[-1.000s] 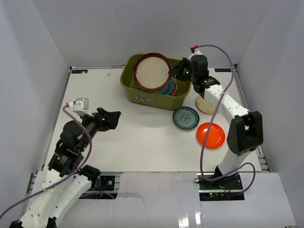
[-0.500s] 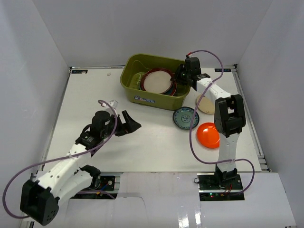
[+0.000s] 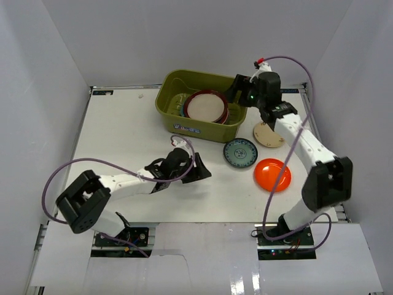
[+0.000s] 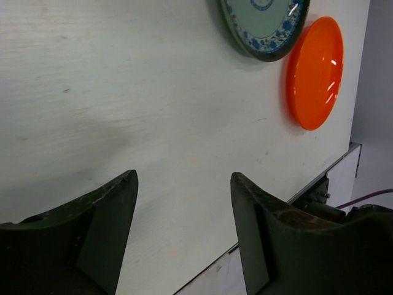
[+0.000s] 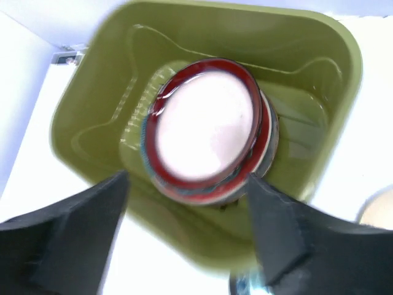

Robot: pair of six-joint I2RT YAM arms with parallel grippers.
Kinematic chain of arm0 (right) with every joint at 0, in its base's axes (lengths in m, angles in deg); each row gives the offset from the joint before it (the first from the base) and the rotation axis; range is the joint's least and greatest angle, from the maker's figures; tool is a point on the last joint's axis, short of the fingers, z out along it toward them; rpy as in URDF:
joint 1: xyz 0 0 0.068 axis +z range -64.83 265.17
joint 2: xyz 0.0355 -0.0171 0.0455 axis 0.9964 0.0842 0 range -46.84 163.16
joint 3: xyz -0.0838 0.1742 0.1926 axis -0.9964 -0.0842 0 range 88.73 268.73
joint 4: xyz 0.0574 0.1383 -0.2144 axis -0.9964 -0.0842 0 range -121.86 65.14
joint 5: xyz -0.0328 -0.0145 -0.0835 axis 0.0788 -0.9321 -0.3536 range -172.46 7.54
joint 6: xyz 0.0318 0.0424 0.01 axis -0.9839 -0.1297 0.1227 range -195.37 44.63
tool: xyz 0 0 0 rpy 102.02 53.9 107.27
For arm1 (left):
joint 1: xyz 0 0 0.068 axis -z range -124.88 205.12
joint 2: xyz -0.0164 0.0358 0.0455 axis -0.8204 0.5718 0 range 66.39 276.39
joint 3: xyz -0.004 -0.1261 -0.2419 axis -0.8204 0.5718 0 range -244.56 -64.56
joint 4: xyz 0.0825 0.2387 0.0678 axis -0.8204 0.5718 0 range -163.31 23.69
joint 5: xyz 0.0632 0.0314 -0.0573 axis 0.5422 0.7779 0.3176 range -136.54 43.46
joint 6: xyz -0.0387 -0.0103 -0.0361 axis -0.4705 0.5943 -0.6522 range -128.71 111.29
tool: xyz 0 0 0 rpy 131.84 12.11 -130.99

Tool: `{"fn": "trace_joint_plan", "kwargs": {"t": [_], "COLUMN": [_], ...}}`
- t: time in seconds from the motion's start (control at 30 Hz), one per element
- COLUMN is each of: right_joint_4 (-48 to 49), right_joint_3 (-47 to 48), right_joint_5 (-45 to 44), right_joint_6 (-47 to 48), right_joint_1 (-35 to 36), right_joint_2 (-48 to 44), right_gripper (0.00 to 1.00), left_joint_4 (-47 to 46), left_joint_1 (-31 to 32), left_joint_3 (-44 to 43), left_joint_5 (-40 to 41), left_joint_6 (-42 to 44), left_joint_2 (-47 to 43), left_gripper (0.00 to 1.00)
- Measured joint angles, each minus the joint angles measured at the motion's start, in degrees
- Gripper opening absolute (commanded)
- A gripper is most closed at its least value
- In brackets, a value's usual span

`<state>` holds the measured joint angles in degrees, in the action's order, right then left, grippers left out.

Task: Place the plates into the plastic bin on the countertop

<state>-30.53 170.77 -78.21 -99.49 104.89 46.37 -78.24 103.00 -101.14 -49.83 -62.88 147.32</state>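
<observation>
While three plates lie loose on the countertop [image 3: 123, 135], the overhead view puts the small teal patterned plate [image 3: 239, 152] just right of the left gripper [image 3: 199, 169], with the orange plate [image 3: 272, 174] and the beige plate [image 3: 268, 134] beyond. Left wrist: jaws spread, empty, facing both nearer plates. Right wrist: the right gripper [image 5: 187, 181] gapes empty over the red-rimmed plate [image 5: 206, 132], stacked inside the olive-green bin [image 5: 325, 67].
</observation>
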Motion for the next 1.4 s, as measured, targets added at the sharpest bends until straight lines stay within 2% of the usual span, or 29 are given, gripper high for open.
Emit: {"fn": "trace_joint_plan", "kwargs": {"t": [0.07,0.1,0.17,0.2,0.3,0.37,0.53,0.63,0.67,0.77,0.8,0.9,1.07,1.2,1.4], "right_joint_4": [0.79,0.87,3.04,3.76,3.91,1.64,-4.92,-8.15,-8.98,-12.41,-13.27,-15.06,-16.52,-16.9,-11.45], "right_joint_3": [-6.8,-10.12,-18.38,-23.21,-36.02,-42.49,-51.8,-55.25,-56.08,-58.01,-58.31,-58.25,-56.46,-54.12,-50.07], "right_joint_5": [-0.46,-0.61,-0.7,-0.68,-0.68,-0.66,-0.72,-0.63,-0.61,-0.66,-0.66,-0.22,0.09,-3.26,-8.85], "right_joint_6": [0.31,0.28,-0.46,-1.11,-3.5,-4.72,-7.21,-8.04,-8.31,-9.03,-9.18,-9.33,-9.01,-7.93,-7.15], "right_joint_1": [-0.22,-0.24,-0.39,-0.48,-0.48,-0.48,-0.48,-0.48,-0.48,-0.48,-0.48,-0.48,-0.48,-0.48,-2.36], "right_joint_2": [-8.61,-12.63,-21.84,-26.71,-39.36,-46.49,-60.81,-66.79,-67.89,-70.47,-71.06,-71.65,-68.57,-64.3,-53.05], "right_gripper": [0.7,0.56,0.43,0.27,0.16,0.13,0.12,0.12,0.13,0.15,0.16,0.17,0.39,0.41,0.41], "left_joint_4": [-1.6,-2.6,-3.85,-4.52,-5.64,-6.75,-7.26,-7.63,-7.8,-8.04,-8.0,-8.76,-10.93,-12.02,-10.58], "left_joint_1": [2.64,3.76,5.86,6.69,8.2,8.57,8.68,8.76,8.83,8.96,8.98,8.98,8.98,9.09,10.16], "left_joint_3": [-3.02,-4.61,-7.89,-9.77,-13.92,-16.5,-24.57,-27.65,-28.63,-30.62,-30.97,-30.97,-27.93,-19.19,-3.06], "left_joint_5": [3.48,5.46,9.53,11.72,17.57,20.72,25.99,27.91,28.55,30.21,30.8,32.09,32.94,33.11,31.91], "left_joint_6": [-0.72,-0.98,-1.86,-2.49,-4.04,-5.31,-6.88,-7.69,-7.87,-8.59,-8.74,-10.03,-11.15,-9.99,-5.99], "left_joint_2": [3.93,6.08,10.47,13.18,20.22,24.35,31.19,33.9,34.8,37.27,37.75,38.45,37.05,30.03,12.26], "left_gripper": [0.66,0.65,0.65,0.65,0.65,0.66,0.67,0.62,0.5,0.33,0.22,0.0,0.0,0.0,0.0]}}
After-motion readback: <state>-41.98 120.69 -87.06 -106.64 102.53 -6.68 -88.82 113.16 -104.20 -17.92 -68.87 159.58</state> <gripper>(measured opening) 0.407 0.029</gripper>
